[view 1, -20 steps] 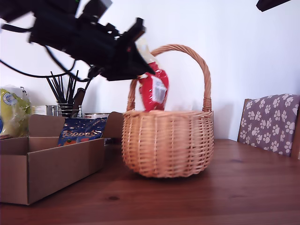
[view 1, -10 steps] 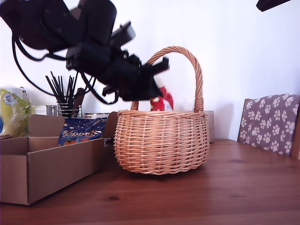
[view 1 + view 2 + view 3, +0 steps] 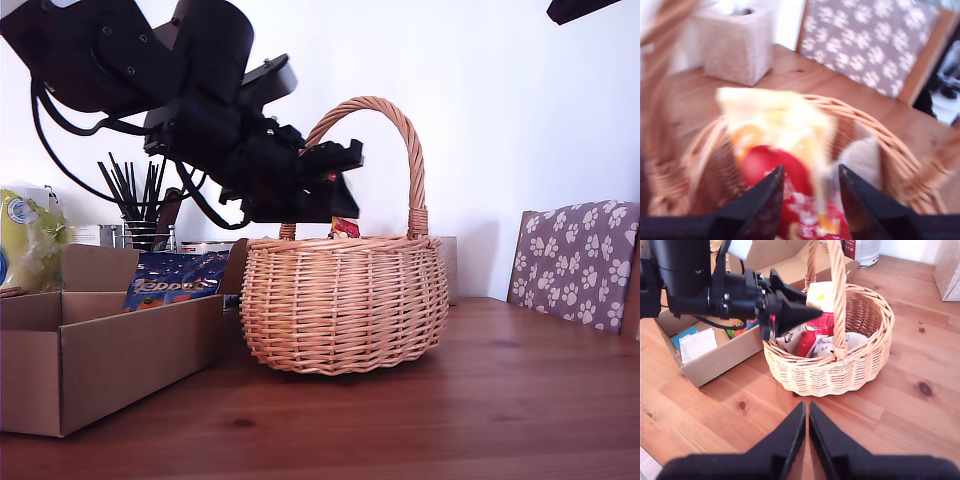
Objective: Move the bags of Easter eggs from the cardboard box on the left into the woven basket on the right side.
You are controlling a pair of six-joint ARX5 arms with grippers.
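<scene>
Little can be read. The dark blue bag (image 3: 172, 279) in the cardboard box (image 3: 110, 355) carries whitish lettering, too small to make out for certain. A whitish bag (image 3: 790, 341) in the basket (image 3: 840, 371) shows dark script beginning with "G"; the rest is hidden. The round blue-white label (image 3: 17, 210) on the yellow-green bag (image 3: 28, 245) is illegible.
</scene>
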